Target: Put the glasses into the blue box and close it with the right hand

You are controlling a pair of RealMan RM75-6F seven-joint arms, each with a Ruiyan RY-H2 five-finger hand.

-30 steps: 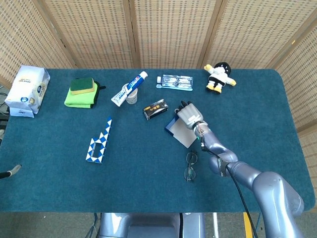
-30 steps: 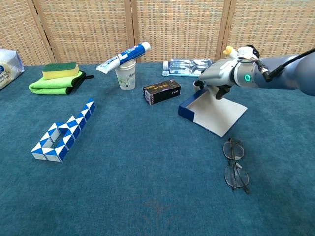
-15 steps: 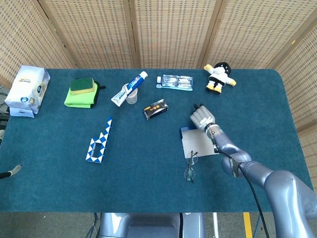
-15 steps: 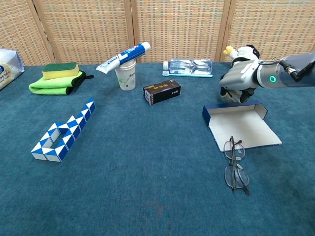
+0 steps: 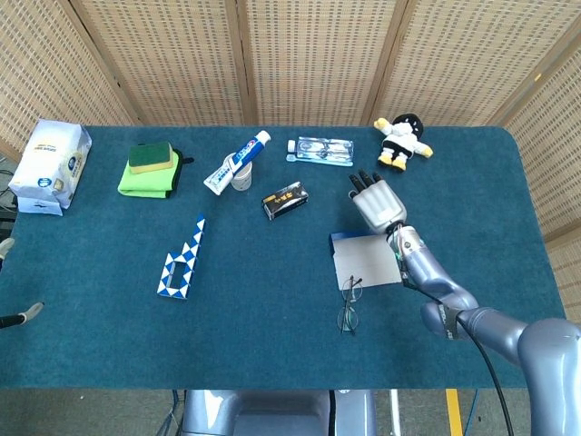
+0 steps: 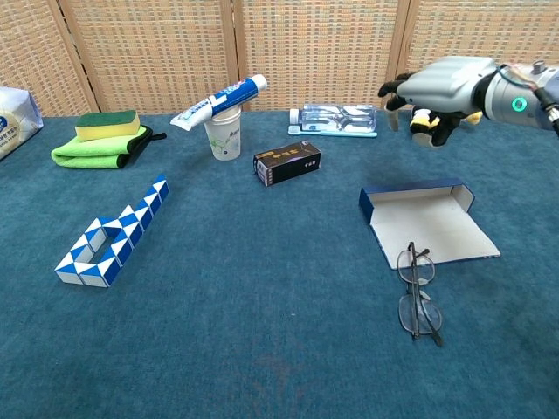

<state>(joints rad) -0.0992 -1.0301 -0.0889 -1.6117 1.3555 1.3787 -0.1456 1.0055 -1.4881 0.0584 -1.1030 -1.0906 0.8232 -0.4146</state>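
Note:
The blue box [image 5: 363, 257] [image 6: 425, 222] lies open on the table, white inside showing, with its low blue wall at the far side. The glasses [image 5: 349, 303] [image 6: 416, 291] lie folded open on the cloth, one lens resting on the box's near edge. My right hand [image 5: 376, 201] [image 6: 445, 84] hovers above and behind the box, fingers spread, holding nothing. My left hand's fingertips show at the left edge of the head view.
A black carton [image 5: 284, 200] [image 6: 286, 163] lies left of the box. Behind are a cup with toothpaste [image 6: 225, 122], a clear case [image 6: 339, 120] and a plush toy [image 5: 400, 142]. A blue-white folding puzzle [image 6: 113, 231], sponge on green cloth [image 6: 103, 138] and wipes pack [image 5: 50, 166] are to the left.
The box was turned and slid to the right, still lying flat and open. My right hand then let go and rose up and back from it.

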